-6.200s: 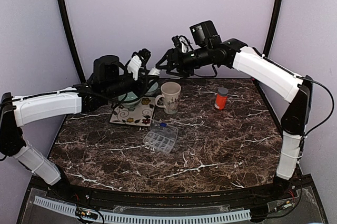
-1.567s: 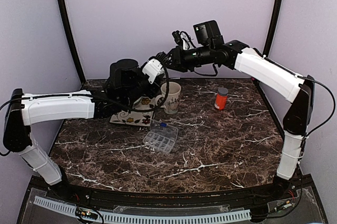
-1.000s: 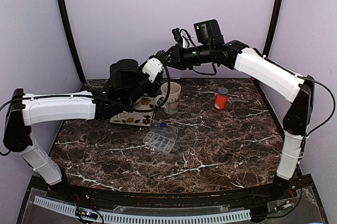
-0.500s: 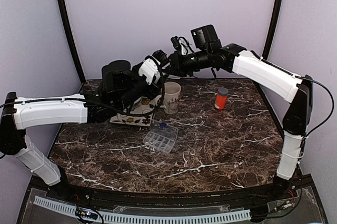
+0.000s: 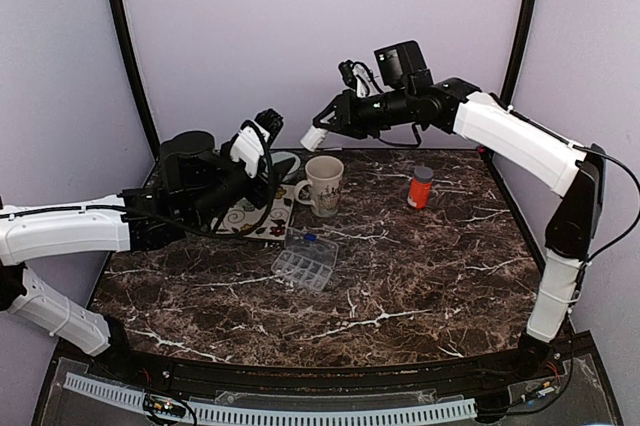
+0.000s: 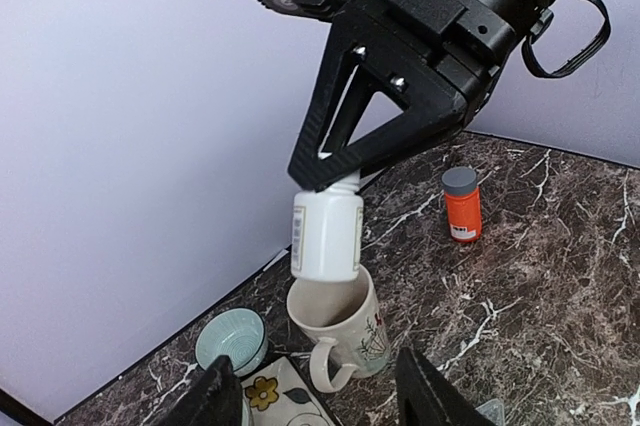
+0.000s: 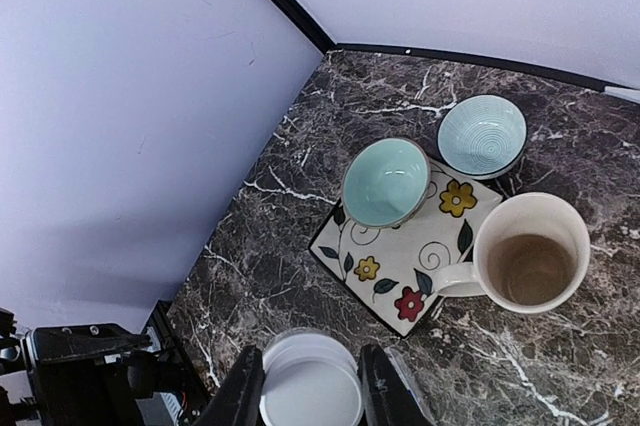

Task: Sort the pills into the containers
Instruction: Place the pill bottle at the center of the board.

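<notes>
My right gripper is shut on a white pill bottle, held in the air over the cream mug. In the right wrist view the bottle's round white end fills the gap between the fingers. The left wrist view shows the bottle hanging just above the mug. My left gripper is open and empty, left of the bottle and apart from it. An orange bottle stands at the right. A clear pill organiser lies in front of the mug. No pills show.
A floral square plate lies left of the mug and carries a mint bowl. A pale blue bowl sits behind it, near the back wall. The table's back edge runs just beyond the bowls.
My left gripper has opened, let go of the white bottle and drawn back to the left. The right gripper has taken the bottle, now a little further right, over the mug.
</notes>
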{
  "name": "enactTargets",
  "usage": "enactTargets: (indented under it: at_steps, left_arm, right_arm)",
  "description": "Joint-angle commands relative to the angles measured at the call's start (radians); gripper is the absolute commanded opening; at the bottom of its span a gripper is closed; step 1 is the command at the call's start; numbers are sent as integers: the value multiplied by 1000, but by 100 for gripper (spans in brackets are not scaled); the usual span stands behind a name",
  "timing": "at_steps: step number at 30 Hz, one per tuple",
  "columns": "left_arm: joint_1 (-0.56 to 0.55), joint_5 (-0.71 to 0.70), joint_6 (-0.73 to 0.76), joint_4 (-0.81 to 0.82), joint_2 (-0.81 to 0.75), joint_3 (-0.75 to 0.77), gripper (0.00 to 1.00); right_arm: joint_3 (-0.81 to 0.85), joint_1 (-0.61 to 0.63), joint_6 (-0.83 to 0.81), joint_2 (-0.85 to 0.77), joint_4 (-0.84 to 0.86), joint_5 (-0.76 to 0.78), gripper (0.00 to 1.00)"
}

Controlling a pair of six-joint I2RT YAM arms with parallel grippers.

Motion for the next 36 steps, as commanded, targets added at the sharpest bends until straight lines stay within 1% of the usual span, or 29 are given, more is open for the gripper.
enactTargets:
  at_steps: [1, 6, 13, 19, 23, 30, 36]
  left_arm:
    - [-6, -9, -49, -34, -78, -34, 56]
    - [-6, -22, -68, -47, -123, -63, 55]
    - [-6, -40, -92, -53, -161, -87, 55]
    - [-6, -41, -133, -58, -194, -119, 55]
    - [-6, -24, -155, -60, -210, -141, 55]
    - [-6, -25, -196, -58, -234, -173, 55]
    - [-6, -6, -228, -71, -251, -189, 55]
  right_arm:
    - [-35, -14, -40, -75, 7, 68, 0]
    - [-82, -40, -86, -127, -24, 160, 0]
    - [-198, -112, -140, -229, -77, 345, 0]
    - [-311, -203, -161, -322, -112, 488, 0]
    - [-406, -270, -167, -369, -105, 574, 0]
    - [-566, -399, -162, -421, -58, 591, 0]
    - [-670, -452, -165, -391, 28, 608, 0]
